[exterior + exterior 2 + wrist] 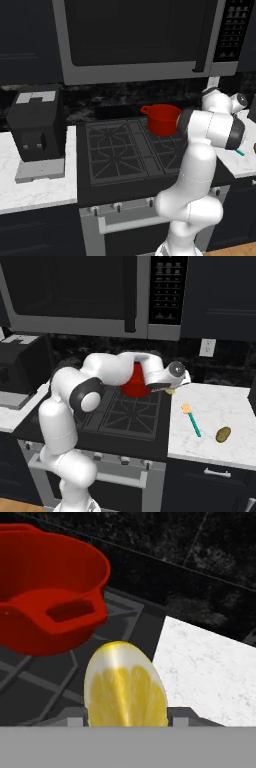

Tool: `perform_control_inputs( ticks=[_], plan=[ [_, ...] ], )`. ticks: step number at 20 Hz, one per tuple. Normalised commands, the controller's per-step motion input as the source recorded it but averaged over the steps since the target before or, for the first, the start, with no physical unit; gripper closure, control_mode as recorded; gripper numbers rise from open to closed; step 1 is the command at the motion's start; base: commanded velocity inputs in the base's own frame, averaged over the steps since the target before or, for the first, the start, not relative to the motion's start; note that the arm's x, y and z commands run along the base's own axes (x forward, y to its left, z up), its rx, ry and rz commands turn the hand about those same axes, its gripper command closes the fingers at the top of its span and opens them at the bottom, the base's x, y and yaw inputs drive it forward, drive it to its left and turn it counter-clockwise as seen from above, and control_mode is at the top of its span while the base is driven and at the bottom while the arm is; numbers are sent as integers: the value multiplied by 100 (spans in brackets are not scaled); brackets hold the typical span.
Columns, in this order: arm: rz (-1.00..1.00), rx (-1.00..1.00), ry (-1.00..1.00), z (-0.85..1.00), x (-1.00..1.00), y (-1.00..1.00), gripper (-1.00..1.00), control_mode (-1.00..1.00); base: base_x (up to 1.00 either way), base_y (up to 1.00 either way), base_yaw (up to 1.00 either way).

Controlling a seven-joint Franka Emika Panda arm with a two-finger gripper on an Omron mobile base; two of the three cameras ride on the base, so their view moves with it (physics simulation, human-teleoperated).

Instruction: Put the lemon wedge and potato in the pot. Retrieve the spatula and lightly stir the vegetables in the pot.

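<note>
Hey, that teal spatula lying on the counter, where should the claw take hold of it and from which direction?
Probably mid-handle, coming straight down from above. The spatula lies flat on the white counter, so only a top approach gets fingers on either side of its thin stick-like handle. Its pale blade end points toward the stove; the potato sits apart near the handle's far end, so close across the handle clear of it.

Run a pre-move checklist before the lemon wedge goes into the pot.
1. Lemon wedge held between the fingers: ok, it sits at the gripper in the hand view.
2. Pot upright on the stove: ok.
3. Pot ready to receive: ok, its red floor shows bare where visible.
4. Wedge over the pot opening: not ok, the pot lies ahead and to one side in the hand view.
5. Potato and spatula waiting on the counter: ok, lying apart.
6. Grip firmness: cannot tell.
</note>
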Motion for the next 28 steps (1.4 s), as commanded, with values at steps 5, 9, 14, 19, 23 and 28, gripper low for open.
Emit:
perform_control_inputs(
  ticks=[5, 9, 14, 19, 23, 28],
  plan=[
    [9, -4, 12, 31, 53, 23, 100, -100, 0, 0, 0],
    [4, -1, 3, 5, 39, 45, 100, -100, 0, 0, 0],
    [2, 0, 0, 15, 22, 43, 100, -100, 0, 0, 0],
    [0, 0, 0, -20, 31, 46, 100, -100, 0, 0, 0],
    [0, 0, 0, -14, 21, 37, 100, -100, 0, 0, 0],
    [0, 0, 0, -11, 15, 40, 100, -100, 0, 0, 0]
  ],
)
